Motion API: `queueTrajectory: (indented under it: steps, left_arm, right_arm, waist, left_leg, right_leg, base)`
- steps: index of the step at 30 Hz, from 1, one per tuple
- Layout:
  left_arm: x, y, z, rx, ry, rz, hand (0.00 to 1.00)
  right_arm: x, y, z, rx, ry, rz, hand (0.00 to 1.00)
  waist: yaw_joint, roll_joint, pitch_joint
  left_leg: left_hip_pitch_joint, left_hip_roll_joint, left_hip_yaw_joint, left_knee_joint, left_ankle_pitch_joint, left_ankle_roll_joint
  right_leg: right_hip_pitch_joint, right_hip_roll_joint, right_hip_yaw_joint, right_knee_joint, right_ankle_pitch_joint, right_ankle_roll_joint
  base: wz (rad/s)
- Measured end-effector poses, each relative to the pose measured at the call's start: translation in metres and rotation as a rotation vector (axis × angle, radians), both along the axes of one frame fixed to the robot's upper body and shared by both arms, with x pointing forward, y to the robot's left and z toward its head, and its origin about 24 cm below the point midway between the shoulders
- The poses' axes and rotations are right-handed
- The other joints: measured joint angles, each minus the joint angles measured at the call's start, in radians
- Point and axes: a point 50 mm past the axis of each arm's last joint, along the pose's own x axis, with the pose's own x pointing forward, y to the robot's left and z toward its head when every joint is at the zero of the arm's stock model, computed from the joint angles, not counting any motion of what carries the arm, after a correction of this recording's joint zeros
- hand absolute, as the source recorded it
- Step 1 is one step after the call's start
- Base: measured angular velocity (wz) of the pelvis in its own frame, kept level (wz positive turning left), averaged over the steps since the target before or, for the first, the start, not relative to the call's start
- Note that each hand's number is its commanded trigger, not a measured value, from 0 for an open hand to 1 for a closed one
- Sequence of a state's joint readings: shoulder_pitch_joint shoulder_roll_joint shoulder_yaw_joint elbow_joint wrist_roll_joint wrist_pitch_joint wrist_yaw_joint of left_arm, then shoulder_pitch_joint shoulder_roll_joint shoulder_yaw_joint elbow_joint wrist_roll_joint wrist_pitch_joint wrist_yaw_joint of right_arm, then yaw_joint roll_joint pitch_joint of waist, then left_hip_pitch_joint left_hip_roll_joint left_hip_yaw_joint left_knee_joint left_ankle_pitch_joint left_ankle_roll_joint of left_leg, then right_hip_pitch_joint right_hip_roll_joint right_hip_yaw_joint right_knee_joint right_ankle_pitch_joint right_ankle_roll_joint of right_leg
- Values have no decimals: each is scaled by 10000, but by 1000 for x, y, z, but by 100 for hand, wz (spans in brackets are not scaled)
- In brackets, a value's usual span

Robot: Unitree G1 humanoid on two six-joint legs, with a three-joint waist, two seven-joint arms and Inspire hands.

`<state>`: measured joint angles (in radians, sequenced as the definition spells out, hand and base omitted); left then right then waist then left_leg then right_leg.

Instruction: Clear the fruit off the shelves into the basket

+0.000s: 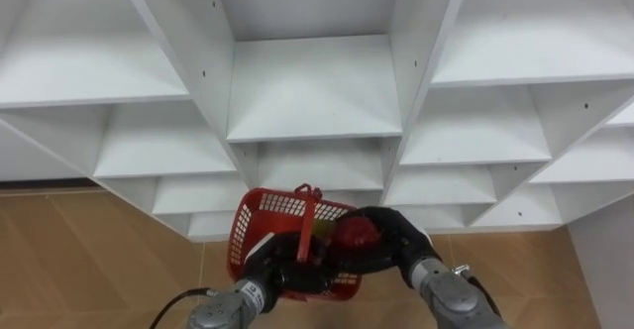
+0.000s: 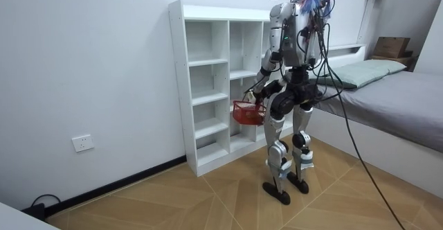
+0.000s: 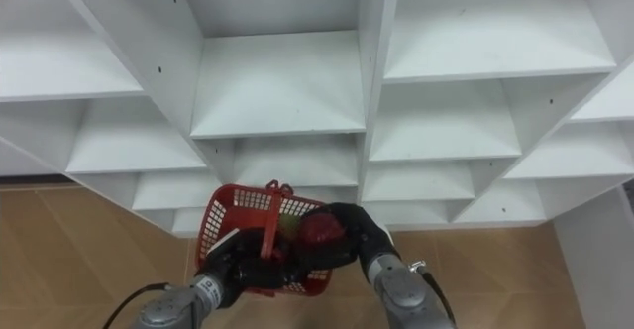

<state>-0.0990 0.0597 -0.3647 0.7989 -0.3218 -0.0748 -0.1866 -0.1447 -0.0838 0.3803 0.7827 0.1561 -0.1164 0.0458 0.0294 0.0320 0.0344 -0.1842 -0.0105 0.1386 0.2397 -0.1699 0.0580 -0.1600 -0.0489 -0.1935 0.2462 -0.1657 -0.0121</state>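
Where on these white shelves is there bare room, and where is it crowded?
Every white shelf board in view lies bare: the middle board between the two uprights and those on either side. Crowded low down: the left hand holds the red plastic basket, the right hand a red fruit at its rim.

Both eye views steeply down, close on the shelf unit [image 1: 312,91], room view far off, sharing it.

One basket [image 1: 269,210]; one red fruit [image 1: 355,232] — one closet [image 1: 307,91].
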Motion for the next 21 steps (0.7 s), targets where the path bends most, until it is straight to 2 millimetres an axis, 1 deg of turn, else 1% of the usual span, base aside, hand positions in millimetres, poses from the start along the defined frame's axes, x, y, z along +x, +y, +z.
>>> queueTrajectory:
  steps: [2,3,11,16,21]
  left_arm:
    - [0,0,0,-12,6,-11,100]
    - [0,0,0,-13,5,-7,100]
    - [-1,-2,0,-11,11,-139,100]
    - [-4,-3,-2,92,111,-389,100]
    - [-3,-2,-2,-98,205,-173,100]
  right_arm:
    - [1,-1,1,59,-9,-79,8]
    - [1,-1,1,158,15,-149,0]
    - [-1,-2,-2,509,272,-536,0]
    - [-2,-1,-4,585,376,-527,0]
    - [3,2,-1,636,326,-465,0]
  waist:
    - [1,-2,-1]
    - [3,-11,-6]
    - [-28,-21,-14]
    - [-36,-78,-49]
    - [-50,-81,-50]
  left_leg:
    - [2,-1,-4,5,0,0]
    - [7,-1,-6,5,2,3]
    - [13,0,-21,15,7,11]
    - [26,0,-21,56,11,16]
    - [29,0,-22,84,16,24]
  right_leg:
    - [-4,-3,17,15,0,0]
    - [-7,-4,23,27,0,0]
    - [-7,-9,16,59,0,0]
    - [3,-11,19,94,0,0]
    - [10,-12,29,111,0,-1]
  base:
    - [0]
    - [0]
    - [0]
    - [0]
    - [0]
